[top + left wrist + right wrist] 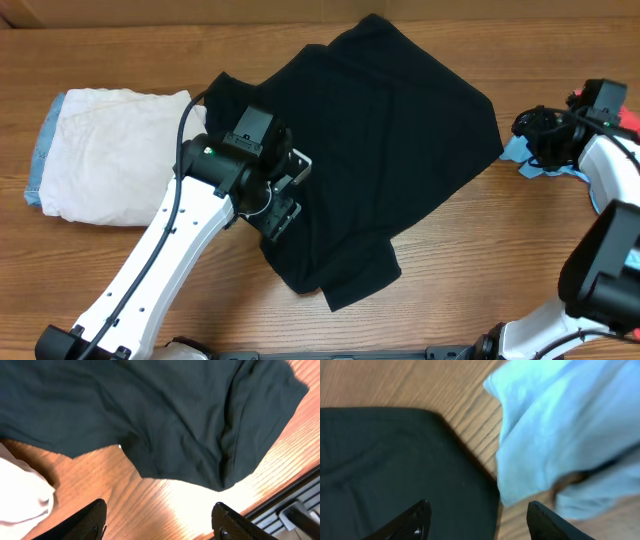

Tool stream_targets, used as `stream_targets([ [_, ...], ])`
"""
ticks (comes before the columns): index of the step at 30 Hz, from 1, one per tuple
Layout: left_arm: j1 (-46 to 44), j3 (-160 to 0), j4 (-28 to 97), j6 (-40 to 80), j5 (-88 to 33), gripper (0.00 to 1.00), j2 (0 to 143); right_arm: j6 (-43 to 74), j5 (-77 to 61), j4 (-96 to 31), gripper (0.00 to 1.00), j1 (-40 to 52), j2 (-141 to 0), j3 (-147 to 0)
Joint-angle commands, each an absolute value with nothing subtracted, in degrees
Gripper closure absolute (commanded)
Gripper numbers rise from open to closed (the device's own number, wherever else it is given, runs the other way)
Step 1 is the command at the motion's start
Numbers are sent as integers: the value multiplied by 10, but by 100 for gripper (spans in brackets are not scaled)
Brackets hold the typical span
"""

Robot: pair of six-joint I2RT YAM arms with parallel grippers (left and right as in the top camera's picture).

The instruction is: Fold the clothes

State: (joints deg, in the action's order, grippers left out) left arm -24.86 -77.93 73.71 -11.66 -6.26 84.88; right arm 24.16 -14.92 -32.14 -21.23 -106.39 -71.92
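Note:
A large black T-shirt lies crumpled across the middle of the table; it also shows in the left wrist view and the right wrist view. My left gripper is open and empty over the shirt's left lower edge; in its wrist view the jaws hang above bare wood. My right gripper is open and empty at the shirt's right edge, its jaws above the black cloth beside a light blue garment.
A folded cream garment on a light blue one lies at the left. The light blue garment and a bit of red cloth lie at the right edge. The table's front rail is near.

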Motion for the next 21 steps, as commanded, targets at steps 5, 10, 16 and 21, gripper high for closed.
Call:
stream_targets([
  [5, -246, -818, 741, -93, -75, 29, 837, 256, -211, -277, 36, -184, -1149, -710],
  [10, -246, -818, 747, -85, -75, 30, 837, 256, -207, -292, 50, -176, -1181, -710],
  [16, -246, -818, 734, -88, -66, 27, 837, 218, -245, -312, 83, -184, -1154, -711],
  [21, -246, -818, 730, -90, -53, 26, 837, 208, -201, -339, 91, -204, -1074, -714],
])
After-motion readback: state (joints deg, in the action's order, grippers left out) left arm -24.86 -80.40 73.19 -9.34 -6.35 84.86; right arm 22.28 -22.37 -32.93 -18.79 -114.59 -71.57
